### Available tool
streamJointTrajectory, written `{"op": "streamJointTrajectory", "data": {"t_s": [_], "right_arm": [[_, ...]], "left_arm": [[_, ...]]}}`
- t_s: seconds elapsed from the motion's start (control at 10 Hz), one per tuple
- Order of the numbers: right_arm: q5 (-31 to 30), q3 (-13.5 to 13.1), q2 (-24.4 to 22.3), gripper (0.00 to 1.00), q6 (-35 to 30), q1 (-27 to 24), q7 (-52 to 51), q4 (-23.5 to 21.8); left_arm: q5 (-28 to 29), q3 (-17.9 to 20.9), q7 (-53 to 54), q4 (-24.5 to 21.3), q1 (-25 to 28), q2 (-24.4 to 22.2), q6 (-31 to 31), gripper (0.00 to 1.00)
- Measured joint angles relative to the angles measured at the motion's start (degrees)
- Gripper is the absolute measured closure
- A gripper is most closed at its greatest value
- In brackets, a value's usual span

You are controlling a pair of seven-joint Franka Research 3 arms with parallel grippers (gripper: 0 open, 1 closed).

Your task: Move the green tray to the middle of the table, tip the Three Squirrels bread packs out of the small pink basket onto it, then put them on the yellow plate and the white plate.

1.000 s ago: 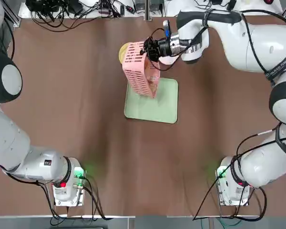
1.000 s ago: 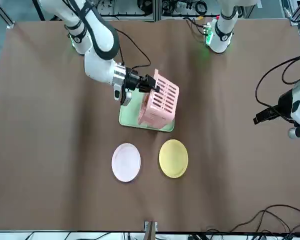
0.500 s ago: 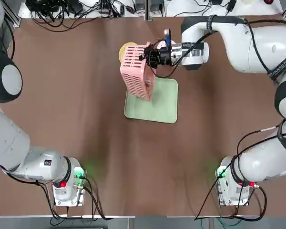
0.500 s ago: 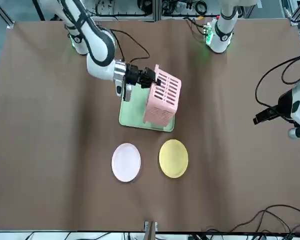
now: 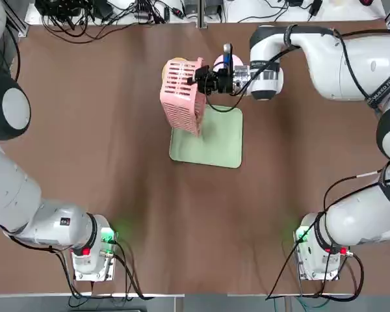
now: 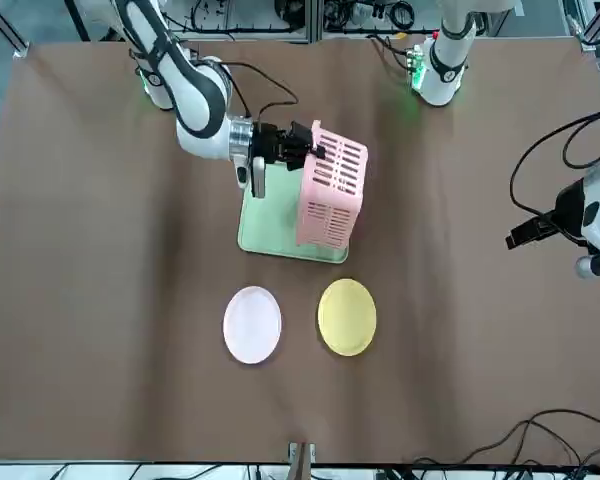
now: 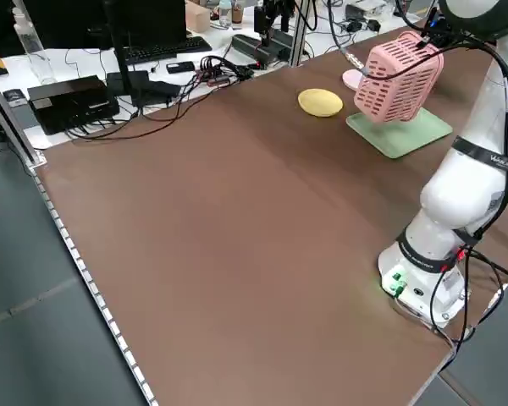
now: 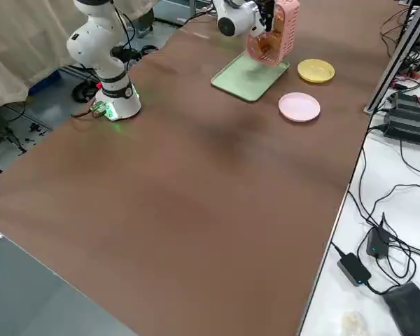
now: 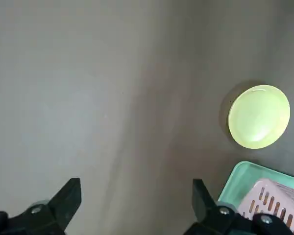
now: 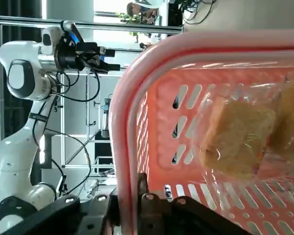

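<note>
Right tool [image 5: 199, 79], clamped on small pink basket [image 5: 181, 95] rim above green tray [image 5: 208, 139]; bread packs [image 10: 235, 137] inside: roll mouth downward over tray centre.

You have wide bare table [image 5: 104, 143] on the left and on the near side, so a gripper could sweep there freely. At the centre, the green tray [image 5: 214, 140] is partly roofed by the small pink basket [image 5: 181, 96], tipped on its side and held up by the right gripper [image 5: 201, 79], whose arm bars the far right. Beyond the tray, the yellow plate [image 6: 347, 316] and white plate [image 6: 252, 324] sit apart, open from above.
</note>
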Motion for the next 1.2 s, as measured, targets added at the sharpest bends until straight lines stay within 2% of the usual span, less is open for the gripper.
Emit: {"op": "streamJointTrajectory", "data": {"t_s": [0.2, 1.2], "right_arm": [[2.3, 0.1, 1.7, 0.92, -3.7, -0.2, -4.7, -0.7], [5.9, 0.8, 10.4, 0.92, -9.5, 0.1, -11.1, 0.5]], "left_arm": [[0.0, 0.0, 0.0, 0.0, 0.0, 0.1, 0.0, 0.0], [0.0, 0.0, 0.0, -0.1, 0.0, 0.1, 0.0, 0.0]]}}
